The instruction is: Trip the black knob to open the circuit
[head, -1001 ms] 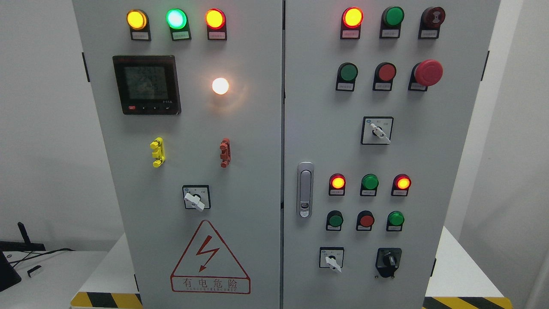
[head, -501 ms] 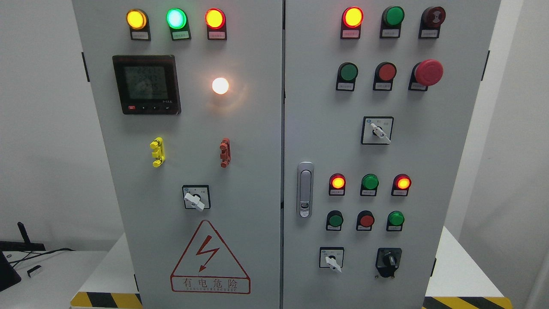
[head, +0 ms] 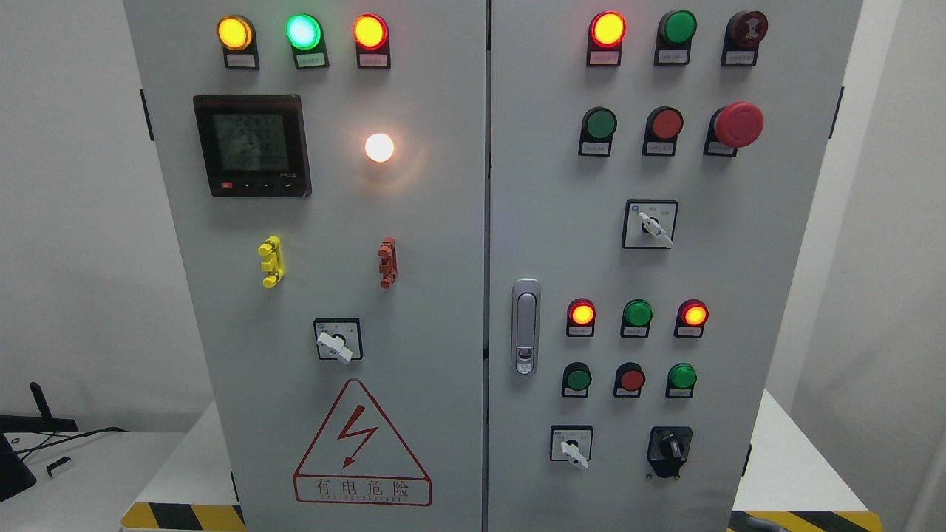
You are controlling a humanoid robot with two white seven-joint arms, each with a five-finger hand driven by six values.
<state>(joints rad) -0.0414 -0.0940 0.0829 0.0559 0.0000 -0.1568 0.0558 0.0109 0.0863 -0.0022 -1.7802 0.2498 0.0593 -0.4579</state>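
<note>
White walls are framing a grey control cabinet (head: 443, 222) whose black knob (head: 669, 447) is sitting at the right door's lower right corner, pointer leaning slightly left of upright. Only the right hand's tip is showing, at the bottom right edge, so the right arm is nearer but grip cannot be told.

You face a cabinet (head: 443, 222) whose two doors look like painted sheet metal, pale grey, smooth and matt. The door handle (head: 525, 326) shows brushed, silvery metal with a soft sheen. The black knob (head: 670, 447) looks like matt black plastic on a slightly glossier black base. The red mushroom button (head: 737, 124) is smooth plastic with a dull shine. The meter (head: 251, 145) has a glossy dark bezel and a glassy screen. The warning sticker (head: 362, 445) lies flat, like printed film, faintly satin.
</note>
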